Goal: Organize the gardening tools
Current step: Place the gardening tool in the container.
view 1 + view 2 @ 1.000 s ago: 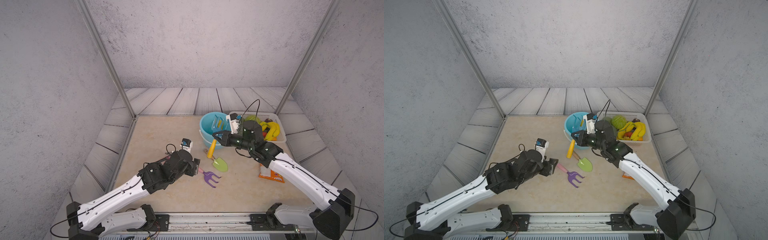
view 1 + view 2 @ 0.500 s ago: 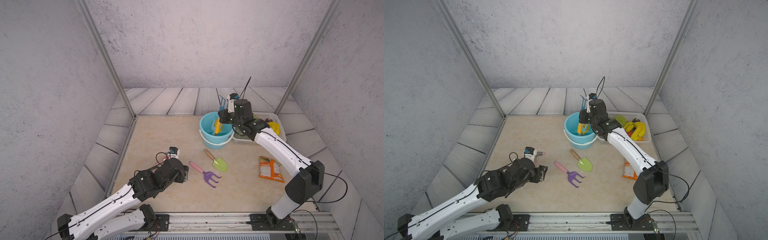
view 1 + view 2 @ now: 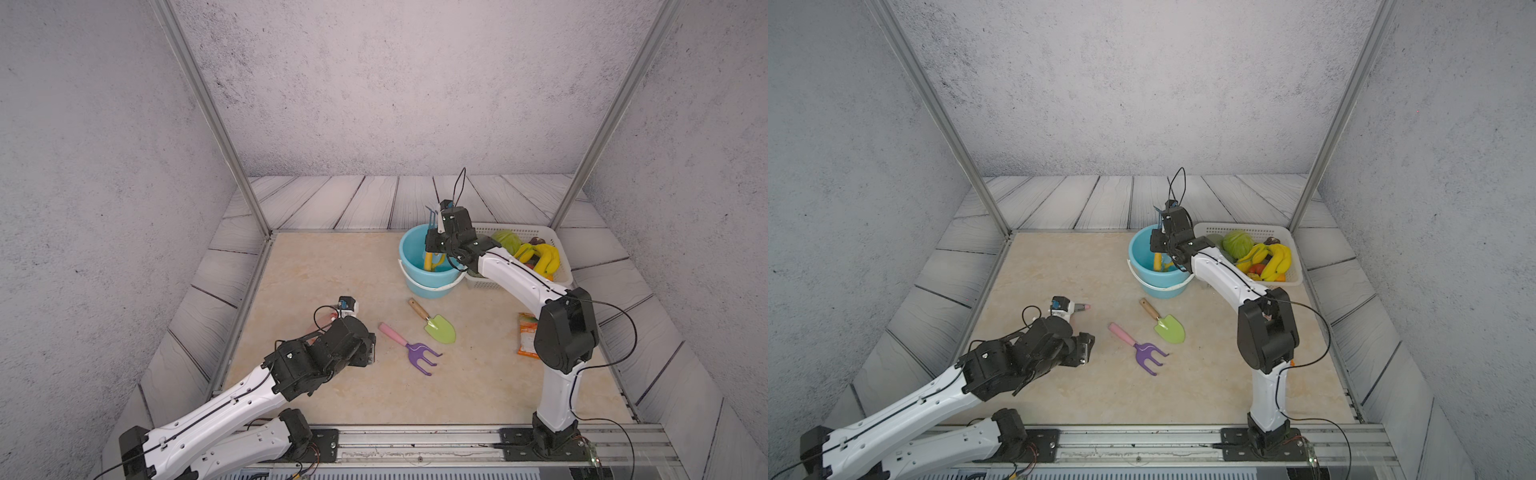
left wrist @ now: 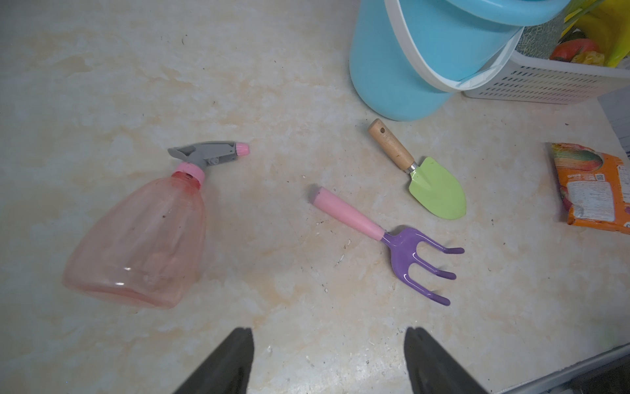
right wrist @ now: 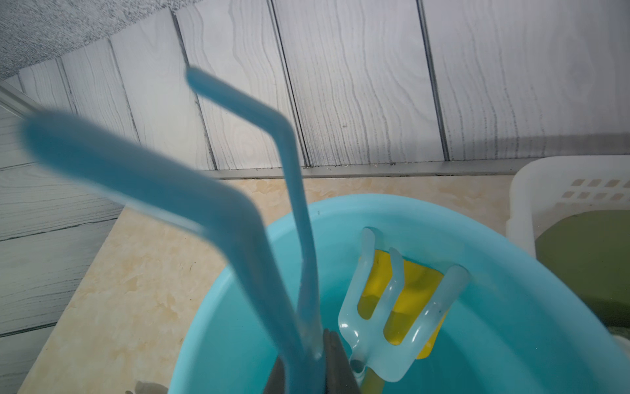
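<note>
Grips the blue rake point(image 5: 163, 180), prongs up, in the right hand point(image 5: 308, 361) over the bucket point(image 3: 415, 282) holding the yellow scoop point(image 5: 414, 283). Holds the left hand point(image 4: 329, 332) wide above the bench point(image 4: 272, 85), near spray bottle point(image 4: 143, 238), purple rake point(image 4: 405, 249), trowel point(image 4: 436, 191).
</note>
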### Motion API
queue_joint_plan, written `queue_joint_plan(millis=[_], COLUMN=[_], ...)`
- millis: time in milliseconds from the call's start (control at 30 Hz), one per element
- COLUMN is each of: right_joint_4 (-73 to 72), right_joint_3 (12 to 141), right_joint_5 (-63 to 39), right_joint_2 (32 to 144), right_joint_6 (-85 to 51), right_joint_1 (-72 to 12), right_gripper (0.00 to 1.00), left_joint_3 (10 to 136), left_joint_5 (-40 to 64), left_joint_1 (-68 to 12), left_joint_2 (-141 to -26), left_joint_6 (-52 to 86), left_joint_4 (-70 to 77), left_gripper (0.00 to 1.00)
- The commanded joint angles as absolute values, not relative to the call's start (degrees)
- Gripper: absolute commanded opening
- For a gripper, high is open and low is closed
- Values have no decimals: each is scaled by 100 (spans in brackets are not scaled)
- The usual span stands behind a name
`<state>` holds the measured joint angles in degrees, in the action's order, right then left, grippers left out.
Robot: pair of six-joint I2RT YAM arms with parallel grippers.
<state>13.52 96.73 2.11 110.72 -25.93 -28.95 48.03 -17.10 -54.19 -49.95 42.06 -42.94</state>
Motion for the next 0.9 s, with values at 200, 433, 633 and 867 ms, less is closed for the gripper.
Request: queue_joint_plan(millis=[200, 433, 633, 867], right_joint_4=[879, 1162, 1709, 2100], right_joint_3=[9538, 9568, 9668, 8932], right_joint_5=[0, 70, 105, -5], right_joint_2=[11440, 11258, 10706, 9518], right_joint_6=[-2882, -2930, -2779, -2646], right_joint_1=[-2873, -2865, -2760, -2711], right_gripper=[10, 39, 50, 53], left_joint_3=[4768, 4750, 4898, 5296], left_joint_5=[-1504, -1252, -984, -610], left_joint_1=[-5274, -5104, -4935, -4773], left_joint_2=[-5253, -5479, -5748, -6408], left_joint_6=[4232, 4289, 4104, 3693], left_joint_4=[-4092, -3886, -3658, -3422], left_gripper=[76, 76, 77, 81])
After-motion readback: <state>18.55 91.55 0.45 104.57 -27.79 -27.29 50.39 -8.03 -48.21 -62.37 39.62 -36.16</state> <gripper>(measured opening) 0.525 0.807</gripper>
